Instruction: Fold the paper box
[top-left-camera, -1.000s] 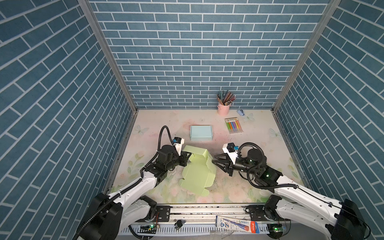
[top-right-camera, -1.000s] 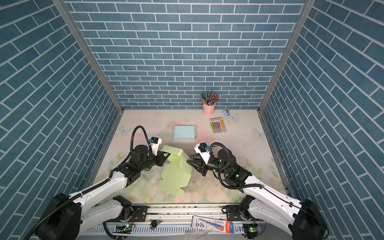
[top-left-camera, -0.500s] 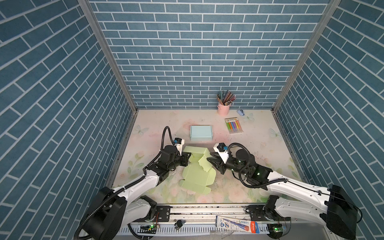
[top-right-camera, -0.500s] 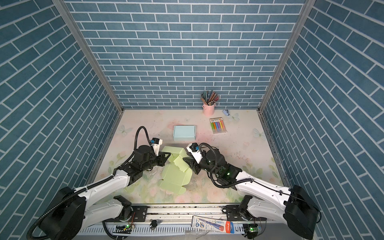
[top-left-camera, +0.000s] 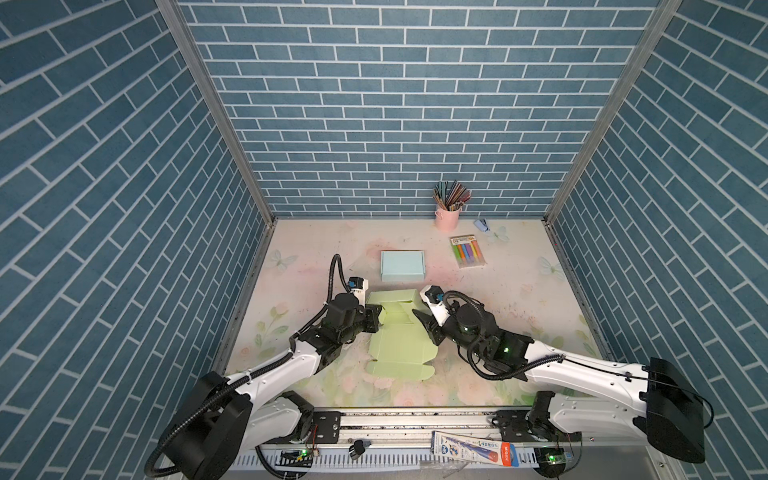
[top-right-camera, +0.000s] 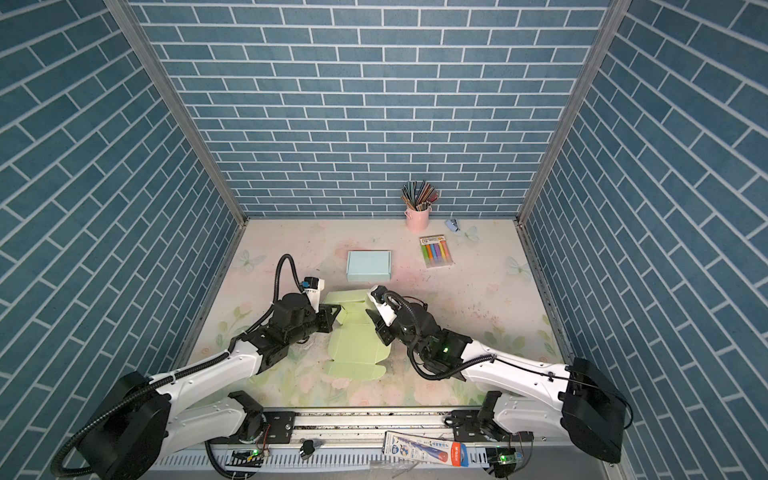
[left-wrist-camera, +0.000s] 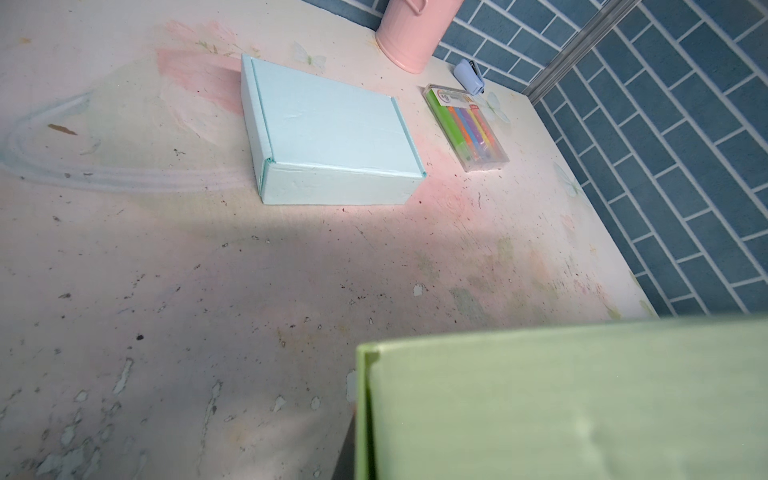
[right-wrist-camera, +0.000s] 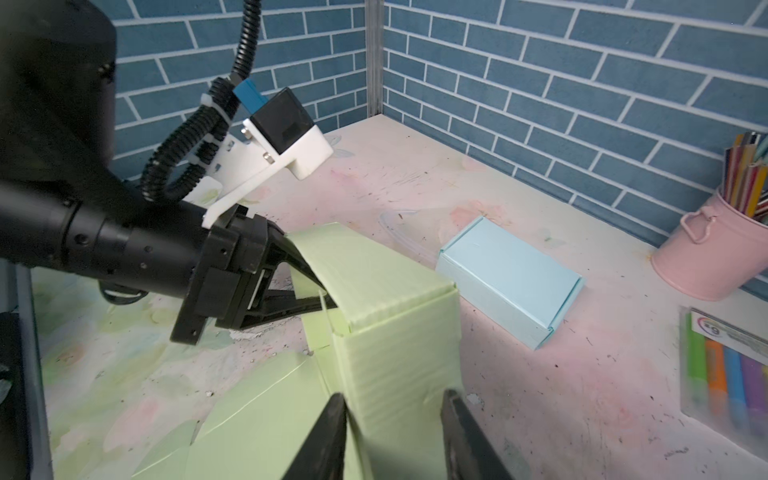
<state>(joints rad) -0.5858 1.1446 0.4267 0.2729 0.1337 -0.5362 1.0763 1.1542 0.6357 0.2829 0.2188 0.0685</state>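
Observation:
The light green paper box lies half folded in the middle of the table, near part flat, far walls raised. My left gripper is shut on a flap at the box's far left corner. That green panel fills the left wrist view's corner and hides the fingers. My right gripper stands open at the box's raised right wall.
A closed pale blue box sits just behind the green one. Further back right are a pink cup of pencils, a marker pack and a small blue stapler. Brick walls close three sides.
My right gripper moved left from beside the box to its right wall. The box's far end still has upright walls. My left gripper kept hold of the flap, shifting slightly.

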